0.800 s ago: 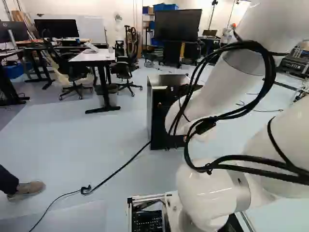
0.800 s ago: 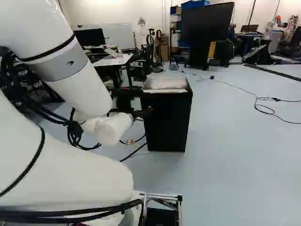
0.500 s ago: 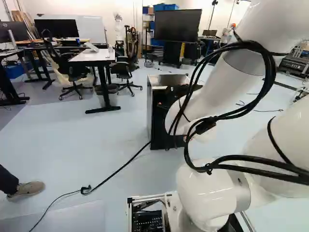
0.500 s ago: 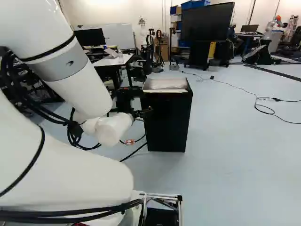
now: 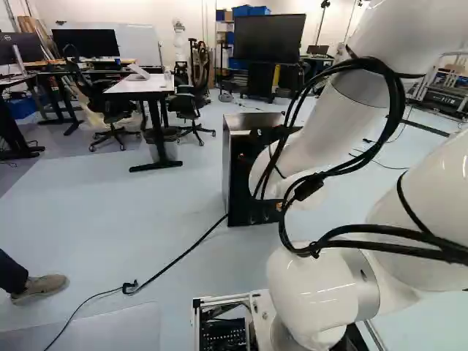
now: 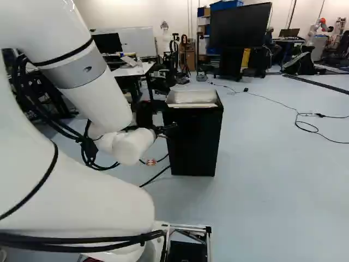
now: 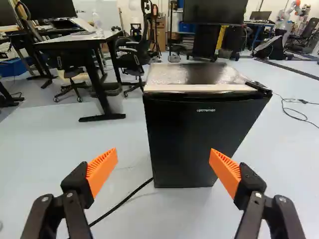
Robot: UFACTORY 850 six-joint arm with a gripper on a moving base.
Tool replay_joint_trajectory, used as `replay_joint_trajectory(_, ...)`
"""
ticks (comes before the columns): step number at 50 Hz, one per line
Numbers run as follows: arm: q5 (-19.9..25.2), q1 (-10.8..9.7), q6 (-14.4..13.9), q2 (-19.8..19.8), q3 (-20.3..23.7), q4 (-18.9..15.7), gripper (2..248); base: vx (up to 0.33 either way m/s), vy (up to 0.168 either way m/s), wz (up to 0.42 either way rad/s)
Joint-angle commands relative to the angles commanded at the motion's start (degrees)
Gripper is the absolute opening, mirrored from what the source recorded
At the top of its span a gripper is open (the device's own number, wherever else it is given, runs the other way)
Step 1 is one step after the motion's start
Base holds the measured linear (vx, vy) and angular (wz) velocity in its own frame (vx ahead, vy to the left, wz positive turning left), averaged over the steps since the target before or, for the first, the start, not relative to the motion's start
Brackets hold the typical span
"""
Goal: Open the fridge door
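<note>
End effector: in the right base view it (image 6: 167,129) is held out toward the fridge at the end of the arm; it is released, with nothing gripped, its two fingers spread wide apart.
Orange pads: one (image 7: 101,170) is carried on each finger, and the two are turned toward each other across the gap.
Fridge: the small black fridge (image 7: 162,134) is seen ahead of the end effector, upright on the floor (image 7: 124,149), its lower front framed between the spread fingers.
Door: the dark front (image 7: 199,127) is faced toward the end effector and is seen closed against the body.
Fridge top: a metallic, glossy panel (image 7: 194,74) is edged in front by a pale strip; a small black fitting (image 7: 259,87) is set at its front right corner.
Black cable: it (image 7: 122,201) is laid over the floor from the fridge's foot back toward the end effector's left finger.
Desk: a white-topped desk (image 7: 75,39) is placed farther ahead and to the left of the end effector, with an office chair (image 7: 133,62) beside it.
Large screen: it (image 7: 212,11) is stood well beyond the fridge.
Arm: black cords (image 5: 398,110) are strapped along the white arm (image 5: 344,124).
</note>
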Motion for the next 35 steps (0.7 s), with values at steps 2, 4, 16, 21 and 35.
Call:
replay_joint_trajectory(2,0.0,0.04,0.0,-0.26,-0.22,0.0,247,0.0,0.0,0.0)
replay_joint_trajectory(4,0.0,0.1,0.0,-0.5,-0.44,0.0,247,0.0,0.0,0.0)
replay_joint_trajectory(16,0.0,0.82,0.0,-1.72,-1.52,0.11,247,0.0,0.0,0.0)
replay_joint_trajectory(21,0.0,1.27,0.0,-2.2,-1.95,0.53,247,0.0,0.0,0.0)
replay_joint_trajectory(35,0.0,2.83,0.0,-4.14,-3.71,2.13,247,0.0,0.0,0.0)
